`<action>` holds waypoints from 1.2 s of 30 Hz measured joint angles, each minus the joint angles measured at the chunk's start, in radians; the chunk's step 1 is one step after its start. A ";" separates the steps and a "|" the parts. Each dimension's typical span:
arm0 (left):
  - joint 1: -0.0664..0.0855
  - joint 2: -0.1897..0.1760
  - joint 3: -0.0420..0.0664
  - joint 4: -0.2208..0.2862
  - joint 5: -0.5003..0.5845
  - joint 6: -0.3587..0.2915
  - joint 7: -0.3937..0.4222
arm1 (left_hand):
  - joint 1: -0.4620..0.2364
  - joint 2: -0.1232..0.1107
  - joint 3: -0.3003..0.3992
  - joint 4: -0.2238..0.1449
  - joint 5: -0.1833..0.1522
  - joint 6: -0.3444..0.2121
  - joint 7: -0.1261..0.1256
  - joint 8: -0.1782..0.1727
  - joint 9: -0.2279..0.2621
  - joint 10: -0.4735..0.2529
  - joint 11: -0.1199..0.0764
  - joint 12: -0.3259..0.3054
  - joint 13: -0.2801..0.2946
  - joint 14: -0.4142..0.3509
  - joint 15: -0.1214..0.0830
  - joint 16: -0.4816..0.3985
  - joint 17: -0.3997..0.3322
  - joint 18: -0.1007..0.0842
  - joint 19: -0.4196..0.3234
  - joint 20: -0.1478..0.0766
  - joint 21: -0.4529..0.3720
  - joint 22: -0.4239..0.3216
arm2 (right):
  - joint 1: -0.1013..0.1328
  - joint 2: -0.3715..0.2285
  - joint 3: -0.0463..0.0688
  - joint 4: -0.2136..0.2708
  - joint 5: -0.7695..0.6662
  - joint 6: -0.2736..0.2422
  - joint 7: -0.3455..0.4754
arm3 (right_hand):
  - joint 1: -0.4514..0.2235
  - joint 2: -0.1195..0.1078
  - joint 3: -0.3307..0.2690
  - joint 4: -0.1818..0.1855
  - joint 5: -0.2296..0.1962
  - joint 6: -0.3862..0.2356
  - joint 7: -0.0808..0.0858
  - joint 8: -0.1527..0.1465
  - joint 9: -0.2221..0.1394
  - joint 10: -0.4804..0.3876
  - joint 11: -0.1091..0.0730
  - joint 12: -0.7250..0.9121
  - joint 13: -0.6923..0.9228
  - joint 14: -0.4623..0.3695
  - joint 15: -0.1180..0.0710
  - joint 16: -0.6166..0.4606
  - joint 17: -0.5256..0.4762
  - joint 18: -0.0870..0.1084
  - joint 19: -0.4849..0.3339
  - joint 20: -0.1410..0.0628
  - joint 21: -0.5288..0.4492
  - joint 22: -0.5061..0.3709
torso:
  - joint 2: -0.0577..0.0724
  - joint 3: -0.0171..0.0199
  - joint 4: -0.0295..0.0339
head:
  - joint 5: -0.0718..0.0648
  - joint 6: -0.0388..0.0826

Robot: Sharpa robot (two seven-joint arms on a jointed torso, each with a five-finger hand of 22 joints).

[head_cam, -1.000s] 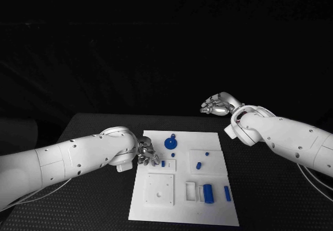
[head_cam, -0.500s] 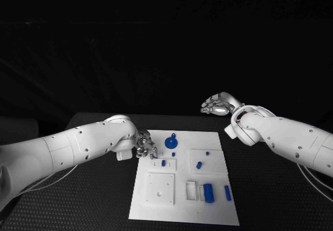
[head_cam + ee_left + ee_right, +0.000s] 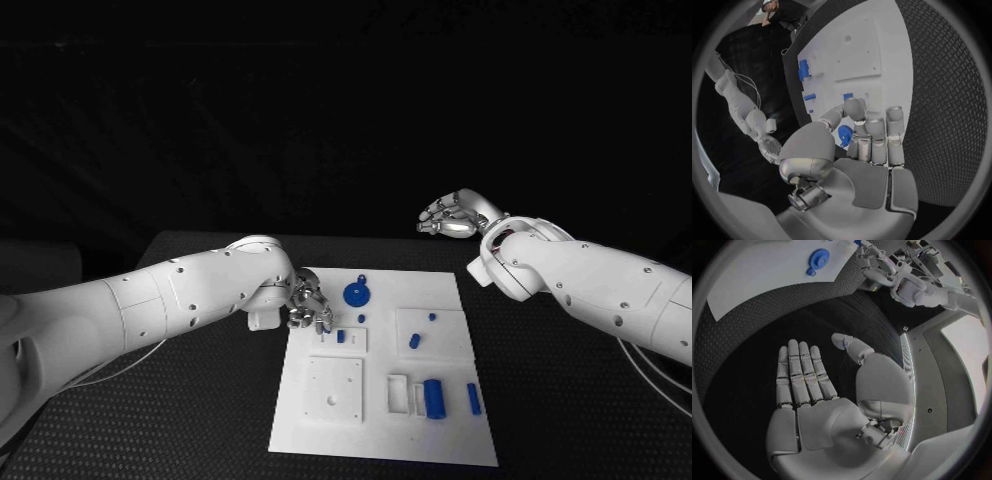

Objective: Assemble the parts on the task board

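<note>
The white task board (image 3: 433, 440) lies mid-table. On it are a round blue disc (image 3: 356, 296), a thick blue cylinder (image 3: 431, 398), a slim blue bar (image 3: 473, 400) and small blue pieces (image 3: 414, 341) (image 3: 340, 337). My left hand (image 3: 306, 308) hovers at the board's far left edge, just left of the disc, and holds a small blue piece. In the left wrist view its fingers (image 3: 876, 140) are curled side by side with the thumb bent in front. The disc (image 3: 845, 135) shows in the gap behind them. My right hand (image 3: 454, 215) is raised beyond the board's far right corner, flat and empty (image 3: 817, 405).
A raised white square plate with a hole (image 3: 335, 392) sits at the board's near left, and white slotted blocks (image 3: 397, 395) stand beside the cylinder. Black table (image 3: 188, 420) borders the board on both sides.
My left arm has shifted slightly away from me and towards the board, carrying the hand nearer the disc. The right arm and the other parts have stayed put.
</note>
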 measured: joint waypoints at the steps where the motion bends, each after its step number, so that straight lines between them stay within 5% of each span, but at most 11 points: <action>1: 0.000 -0.001 -0.003 0.003 -0.003 0.000 0.000 | -0.002 -0.002 0.000 0.000 0.011 0.000 0.000 0.000 0.000 0.000 0.000 0.000 -0.001 0.000 0.000 0.000 0.000 0.000 0.000 0.000 0.000 0.000 | 0.000 0.000 0.000 0.000 0.000 0.000 0.000 | 0.000 0.000 0.000 0.000 0.002 0.000 0.000 0.000 0.000 0.000 0.000 0.000 0.000 0.000 0.000 0.000 0.000 0.000 0.000 0.000 0.000 0.000 | 0.000 -0.0001 0.0001 | 0.000 0.000; 4: 0.000 -0.002 -0.016 0.011 -0.015 0.000 -0.002 | -0.005 -0.005 -0.001 -0.001 0.020 0.000 0.000 0.000 0.000 0.000 0.000 0.006 -0.002 0.000 0.000 0.004 0.001 0.000 0.000 0.000 0.004 0.000 | 0.000 0.000 0.000 0.000 0.000 0.000 0.000 | 0.000 0.000 0.000 0.000 0.004 0.000 0.000 0.000 0.000 0.000 0.000 0.000 0.000 0.000 0.000 -0.004 0.000 0.000 0.000 0.000 0.000 0.001 | 0.000 -0.0002 0.0004 | 0.001 -0.001; 13: -0.001 -0.002 -0.028 0.017 -0.047 -0.002 -0.003 | -0.011 -0.011 -0.001 -0.001 0.033 0.000 0.000 0.000 0.004 0.000 0.000 0.007 -0.004 0.002 -0.002 0.005 0.001 0.000 0.000 0.000 0.004 0.000 | 0.000 0.000 0.000 0.001 0.000 0.000 0.000 | 0.000 0.000 0.000 0.000 0.004 0.000 0.000 0.000 0.000 0.000 0.000 0.000 0.000 0.000 0.000 -0.004 0.000 0.000 0.000 0.000 0.000 0.001 | 0.000 -0.0009 0.0004 | 0.002 -0.003; 36: -0.006 -0.003 -0.033 0.013 -0.077 -0.013 -0.001 | -0.011 -0.011 -0.004 -0.004 0.033 0.000 0.000 -0.002 0.006 -0.002 -0.002 0.011 -0.008 0.003 -0.003 0.005 0.001 0.000 0.000 0.000 0.008 0.000 | 0.000 0.000 0.000 0.000 0.000 0.000 0.000 | 0.000 0.000 0.000 0.000 0.004 0.000 0.000 0.000 -0.001 0.000 0.000 0.000 0.000 0.000 0.000 -0.004 0.000 0.000 0.000 0.000 0.000 0.002 | 0.000 -0.0005 0.0004 | 0.001 -0.004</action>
